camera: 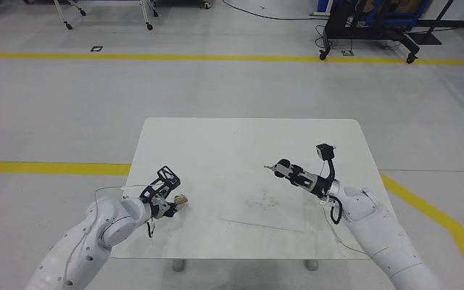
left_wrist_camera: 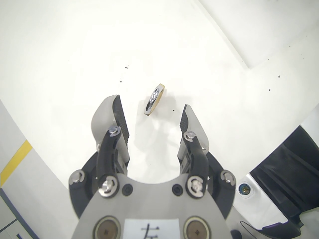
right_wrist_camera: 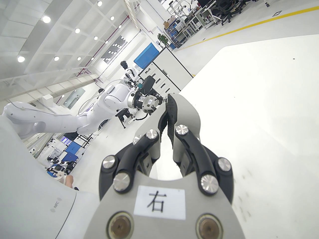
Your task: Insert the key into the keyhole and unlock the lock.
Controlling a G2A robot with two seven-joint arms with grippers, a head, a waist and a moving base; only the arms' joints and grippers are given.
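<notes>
Nearest the left wrist camera are the fingers of the left gripper (left_wrist_camera: 151, 103), spread wide with nothing between the ribbed pads (left_wrist_camera: 122, 118). The lock (left_wrist_camera: 155, 98) lies on the white table (left_wrist_camera: 74, 38) in line with the gap, and appears to touch neither finger. This view shows it almost edge-on: a brass-coloured body with a silvery part along one face. Its keyhole cannot be made out.

From the top view the lock (camera: 180, 199) is a small brass speck just beside the left gripper's tip, on the side toward the table's middle, and its shape is unreadable there. That view does show the right gripper (camera: 274, 168) well apart from the lock, over the other half of the table (camera: 254, 138) with its tip turned toward the lock's side. A thin pale sliver (camera: 267, 167) sticks out of that tip, too small to tell whether it is the key.

The right wrist view looks along the right gripper (right_wrist_camera: 170, 103) from behind. Its two pads (right_wrist_camera: 172, 115) are pressed together, and whatever they may pinch is hidden on their far side, so the sliver cannot be confirmed here. Beyond the fingertips, the left arm's gripper hangs over the table edge on the lock's side, with the lock itself hidden.
</notes>
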